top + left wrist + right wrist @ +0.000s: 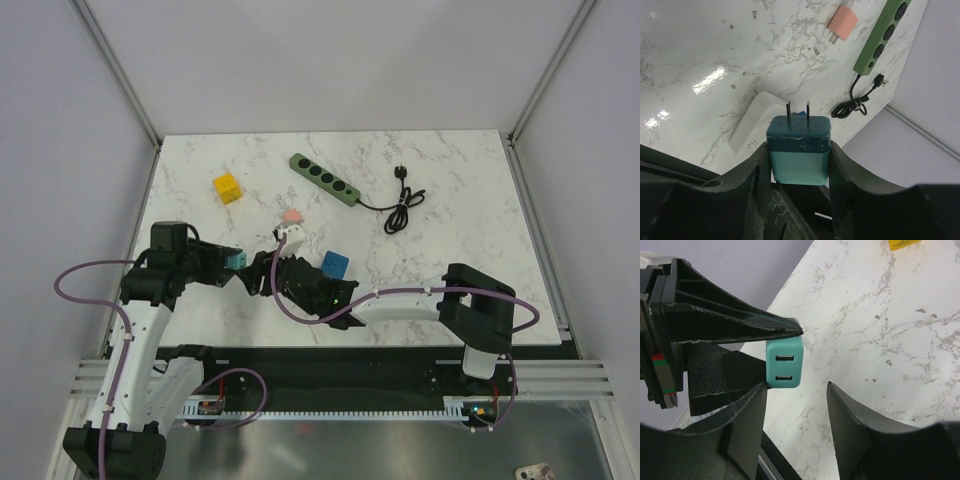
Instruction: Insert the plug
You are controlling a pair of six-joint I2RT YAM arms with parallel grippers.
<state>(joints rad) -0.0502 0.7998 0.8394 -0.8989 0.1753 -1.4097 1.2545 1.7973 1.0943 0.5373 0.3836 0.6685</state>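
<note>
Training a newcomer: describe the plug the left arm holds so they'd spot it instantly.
On the marble table, follow the left arm to its end effector. Clamped there is the teal plug, two metal prongs showing; the pink plug and blue block nearby lie loose on the table.

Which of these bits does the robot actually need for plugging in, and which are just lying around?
Needed: teal plug in the left hand; green power strip.
Lying about: yellow block; pink plug; blue block.
</note>
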